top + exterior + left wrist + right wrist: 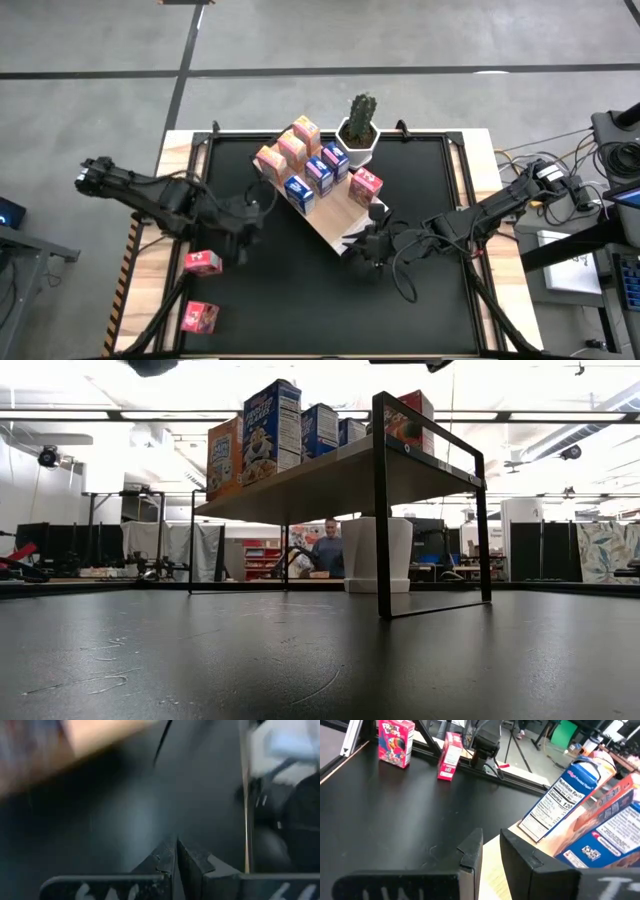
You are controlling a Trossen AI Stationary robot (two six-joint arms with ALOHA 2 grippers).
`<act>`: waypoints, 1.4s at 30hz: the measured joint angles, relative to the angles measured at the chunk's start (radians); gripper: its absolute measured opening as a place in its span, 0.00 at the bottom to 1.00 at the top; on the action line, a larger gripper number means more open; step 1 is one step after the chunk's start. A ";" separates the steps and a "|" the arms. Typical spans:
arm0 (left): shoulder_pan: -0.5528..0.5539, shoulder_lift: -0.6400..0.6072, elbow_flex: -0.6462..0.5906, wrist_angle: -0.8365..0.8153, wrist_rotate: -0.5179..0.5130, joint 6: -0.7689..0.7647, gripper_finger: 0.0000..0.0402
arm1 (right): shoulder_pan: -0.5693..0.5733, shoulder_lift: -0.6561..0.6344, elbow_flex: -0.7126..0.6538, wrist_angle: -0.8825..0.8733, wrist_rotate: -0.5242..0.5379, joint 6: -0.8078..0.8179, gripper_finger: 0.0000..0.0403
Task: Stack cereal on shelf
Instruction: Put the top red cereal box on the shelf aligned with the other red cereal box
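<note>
Seven cereal boxes stand on the shelf [330, 222], a light-wood board on a thin black frame set slantwise near the middle of the black tabletop [420, 300], closer to its far edge. Three orange boxes [291, 146] form the row at the shelf's far-left side, three blue boxes [318, 173] the row just beside them, and one pink box [366, 186] stands apart toward the board's right side. A white pot with a cactus [359, 128] sits at the tabletop's far edge, just beyond the shelf. Two more pink boxes are off the shelf at the near-left: one upright [203, 262] at the tabletop's left edge, another [199, 318] nearer the front at the same edge (the right wrist view shows both upright, well apart from the shelf). From the low view the boxes line the raised board, with the white pot visible beneath it and a person seated in the room far behind. The left claw [243, 232] hangs over the tabletop between the shelf's left end and the upright pink box; its fingers [165, 865] are pressed together with nothing between them. The right claw [365, 245] is at the shelf's near corner, its fingers [470, 852] standing a narrow gap apart over the board's edge and the black surface, gripping nothing.
</note>
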 joint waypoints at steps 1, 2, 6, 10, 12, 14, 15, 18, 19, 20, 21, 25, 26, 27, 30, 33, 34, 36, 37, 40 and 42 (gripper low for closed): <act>-0.014 0.008 0.007 -0.075 0.026 -0.077 0.00 | 0.000 0.000 0.000 0.000 -0.001 -0.007 0.14; -0.026 0.015 0.010 -0.148 0.062 -0.151 0.00 | 0.000 0.000 0.000 0.000 -0.001 -0.013 0.14; -0.096 0.029 -0.013 -0.354 0.180 -0.362 0.01 | 0.000 0.000 0.000 -0.001 -0.001 -0.027 0.14; -0.188 0.030 -0.028 -0.461 0.207 -0.447 0.05 | 0.008 0.000 0.000 -0.001 -0.001 -0.033 0.14; -0.223 0.029 -0.027 -0.502 0.222 -0.469 0.08 | 0.013 0.000 0.000 -0.001 -0.001 -0.037 0.14; -0.258 0.029 -0.027 -0.517 0.222 -0.482 0.12 | 0.021 0.000 0.000 -0.001 -0.002 -0.039 0.14; -0.276 0.030 -0.027 -0.525 0.222 -0.487 0.14 | 0.026 0.000 0.000 -0.001 -0.001 -0.039 0.14; -0.327 0.037 -0.029 -0.530 0.218 -0.501 0.21 | 0.040 0.000 0.000 -0.004 -0.002 -0.044 0.14; -0.341 0.040 -0.032 -0.531 0.204 -0.501 0.23 | 0.045 0.000 0.000 -0.004 -0.002 -0.053 0.14; -0.356 0.044 -0.034 -0.535 0.181 -0.503 0.27 | 0.049 0.000 0.000 -0.004 -0.002 -0.059 0.14; -0.367 0.048 -0.037 -0.541 0.155 -0.505 0.30 | 0.052 0.000 0.000 -0.003 -0.001 -0.065 0.14; -0.395 0.067 -0.067 -0.544 0.094 -0.513 0.45 | 0.059 0.000 0.000 -0.003 -0.001 -0.079 0.14; -0.398 0.069 -0.081 -0.543 0.093 -0.514 0.48 | 0.059 0.000 0.000 -0.003 -0.001 -0.078 0.14; -0.399 0.071 -0.096 -0.543 0.093 -0.514 0.52 | 0.059 0.000 0.000 -0.003 -0.001 -0.074 0.14; -0.401 0.074 -0.143 -0.536 0.093 -0.516 0.59 | 0.059 0.000 0.000 -0.009 -0.001 -0.062 0.14; -0.401 0.072 -0.181 -0.538 0.093 -0.513 0.64 | 0.059 0.000 0.000 -0.012 -0.001 -0.059 0.14; -0.401 0.072 -0.188 -0.535 0.093 -0.509 0.65 | 0.059 0.000 0.000 -0.012 -0.001 -0.059 0.14; -0.401 0.072 -0.200 -0.531 0.085 -0.508 0.65 | 0.059 0.000 0.000 -0.012 -0.001 -0.059 0.14; -0.401 0.072 -0.206 -0.530 0.076 -0.508 0.65 | 0.059 0.000 0.000 -0.012 -0.001 -0.059 0.14; -0.402 0.071 -0.233 -0.517 0.073 -0.506 0.65 | 0.059 0.000 0.000 -0.012 -0.001 -0.059 0.14; -0.402 0.071 -0.252 -0.509 0.073 -0.505 0.64 | 0.059 0.000 0.000 -0.012 -0.001 -0.059 0.14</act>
